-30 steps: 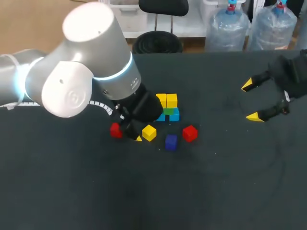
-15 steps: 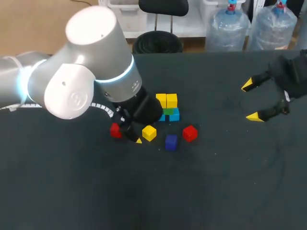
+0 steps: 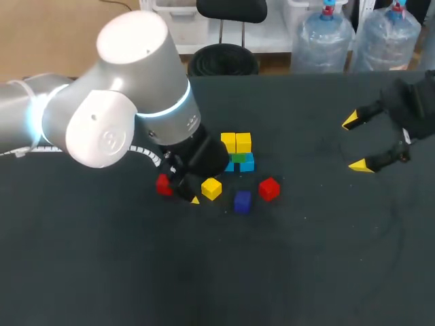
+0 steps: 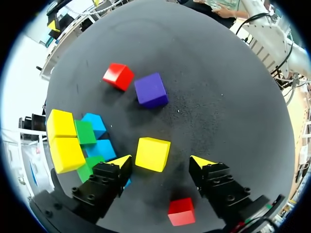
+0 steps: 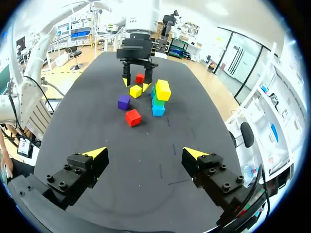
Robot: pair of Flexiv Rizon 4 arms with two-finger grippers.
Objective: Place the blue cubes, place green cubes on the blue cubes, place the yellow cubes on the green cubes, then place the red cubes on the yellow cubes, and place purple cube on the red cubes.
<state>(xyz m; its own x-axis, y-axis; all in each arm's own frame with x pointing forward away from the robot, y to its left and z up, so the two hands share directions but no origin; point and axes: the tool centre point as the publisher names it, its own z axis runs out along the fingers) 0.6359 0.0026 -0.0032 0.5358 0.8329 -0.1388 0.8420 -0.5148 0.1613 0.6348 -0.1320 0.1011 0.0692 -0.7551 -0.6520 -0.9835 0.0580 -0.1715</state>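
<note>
The dark desk (image 3: 306, 258) is carrying a small stack (image 3: 238, 153) of cubes near its middle, with blue at the bottom, green above and two yellow ones on top. The loose pieces are lying just in front of that stack. Over the last second the left arm is shifting only a touch, its left pincer (image 4: 161, 160) edging into place around the loose yellow cube (image 4: 152, 154) in front of the stack. The cube itself is not moving. The right pincer (image 3: 355, 144) is keeping its spot far to the right of the stack, fingers spread and carrying nothing. The left pincer's fingers are standing spread too; the yellow cube is sitting between them with a gap on one side, so nothing is being pinched yet. By my reading, a grasp is coming and the yellow layer is being finished. The left red cube (image 3: 163, 185) is lying in front of the stack and to its left, while the right red cube (image 3: 269, 189) and the purple cube (image 3: 242, 201) are lying in front and to its right, all waiting their turn. No box, tray or bin is showing among them; the stack is the only thing bearing others.
</note>
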